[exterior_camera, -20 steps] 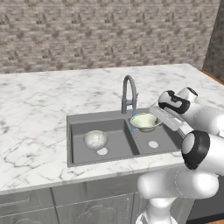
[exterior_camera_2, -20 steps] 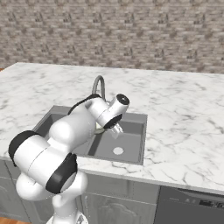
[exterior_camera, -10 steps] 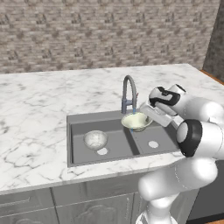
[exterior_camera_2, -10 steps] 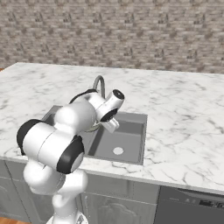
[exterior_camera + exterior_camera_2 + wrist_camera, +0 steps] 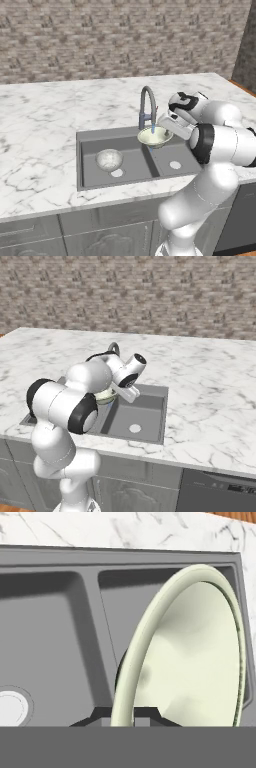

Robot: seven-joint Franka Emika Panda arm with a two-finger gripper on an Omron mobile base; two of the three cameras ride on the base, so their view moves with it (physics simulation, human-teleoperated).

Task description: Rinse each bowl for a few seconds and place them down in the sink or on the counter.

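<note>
The claw [image 5: 165, 125] is clamped on the rim of the cream-green bowl [image 5: 154, 136], holding it in the air under the spout of the steel faucet [image 5: 147, 105], over the divider between the two basins of the dark sink [image 5: 87, 142]. From the hand camera the cream-green bowl [image 5: 195, 657] stands on edge, its pale inside facing 3 o'clock, with the sink [image 5: 55, 627] behind it. The stone-grey bowl [image 5: 109, 159] sits on the floor of the left basin, at 9 o'clock from the held bowl and just beside that basin's drain [image 5: 117, 173]. The white marble table [image 5: 45, 115] surrounds the sink.
</note>
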